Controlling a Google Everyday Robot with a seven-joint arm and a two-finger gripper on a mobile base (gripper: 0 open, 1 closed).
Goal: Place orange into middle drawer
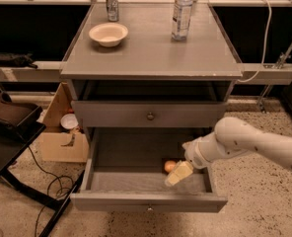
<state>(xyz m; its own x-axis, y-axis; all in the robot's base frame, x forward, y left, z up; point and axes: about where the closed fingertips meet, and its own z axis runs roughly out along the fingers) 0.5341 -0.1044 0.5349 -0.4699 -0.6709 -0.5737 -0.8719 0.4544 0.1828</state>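
Your gripper hangs inside the open middle drawer, toward its right side, below the front edge of the table. The orange sits on the drawer floor just beside the gripper, on its left. The jaws stand fully open, and they grip nothing.

White arm there, smooth and rounded, speckled with tiny dark dots. Its pale yellow pincer sits inside the middle drawer.
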